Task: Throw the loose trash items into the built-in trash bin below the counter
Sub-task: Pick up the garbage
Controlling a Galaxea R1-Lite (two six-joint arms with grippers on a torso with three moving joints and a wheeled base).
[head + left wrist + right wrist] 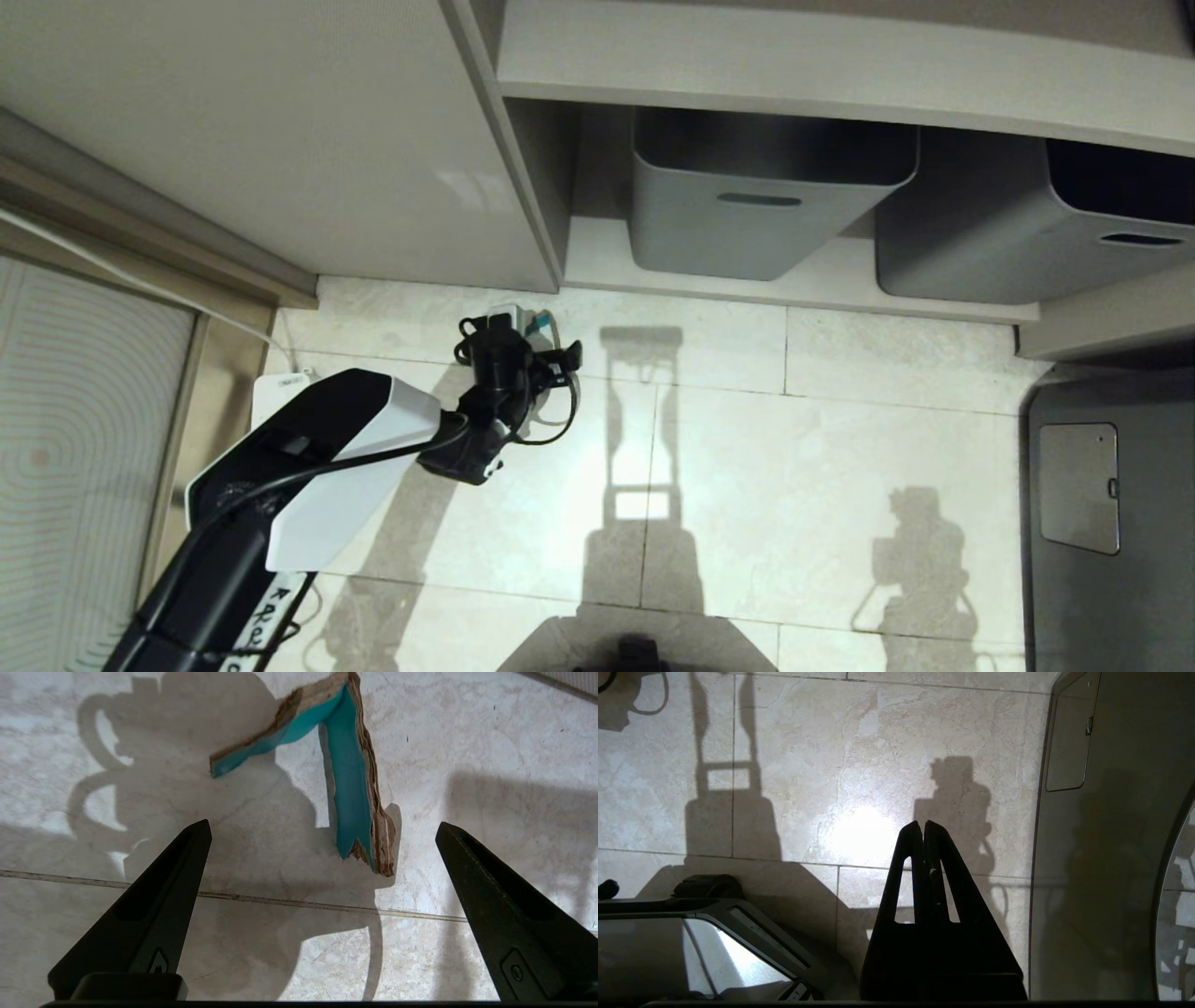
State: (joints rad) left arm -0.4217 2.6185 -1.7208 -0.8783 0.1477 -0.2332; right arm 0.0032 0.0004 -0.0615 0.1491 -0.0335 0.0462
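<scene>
On the pale floor tile just ahead of my left pincer [322, 830] lies one scrap of trash [348, 788]: torn tan cardboard faced with bright turquoise paper, bent into an angle so that one strip points toward me and a shorter one runs off sideways. It rests flat-edged on the tile, close to a grout line [280, 901] that crosses between it and my fingers. My left pincer is spread wide, released and holding nothing; its two dark fingertips [196, 835] stand to either side of the scrap and short of it, touching neither the cardboard nor, as far as I can tell, the floor. My own shadow falls over the scrap and the tile around it.

From my head I see the left arm [317, 457] reaching down and forward to that spot, where a bit of turquoise [537, 324] peeps out past the wrist, near the foot of a beige cabinet panel [308, 140]. To the right of the panel, an open shelf [794, 280] carries two grey storage tubs [761, 201] with slot handles.

My right pincer [923, 826] hangs over bare tile well away from the scrap, clenched tight on nothing, beside a dark grey body with a small hatch [1069, 737].
</scene>
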